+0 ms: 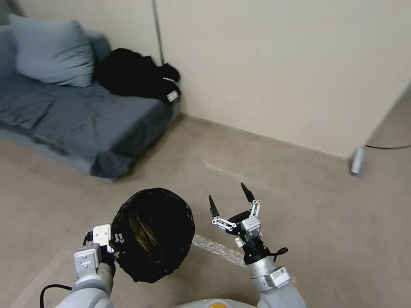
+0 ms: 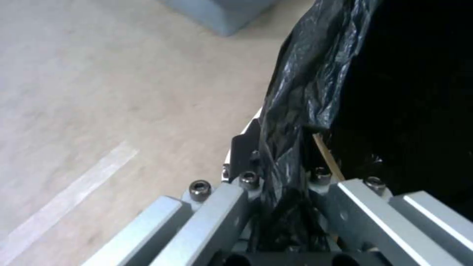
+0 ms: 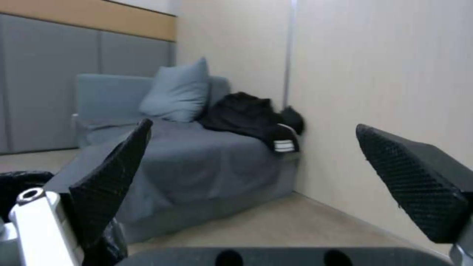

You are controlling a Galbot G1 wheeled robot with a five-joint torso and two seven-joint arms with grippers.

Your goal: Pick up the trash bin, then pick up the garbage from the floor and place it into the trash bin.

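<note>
Two grippers up: left gripper [image 1: 114, 244] clamps trash bin [image 1: 153, 234] rim, garbage [image 1: 145, 238] (prob. paper) inside; right gripper [image 1: 230, 199] open.

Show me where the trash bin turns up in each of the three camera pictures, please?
Head view: the trash bin sits low and left of centre, clamped at its rim by the left gripper.
Left wrist view: its black bag-covered rim runs up from the gripper.
Right wrist view: a dark sliver at the left edge.
Shared landmark: the grey sofa.
</note>
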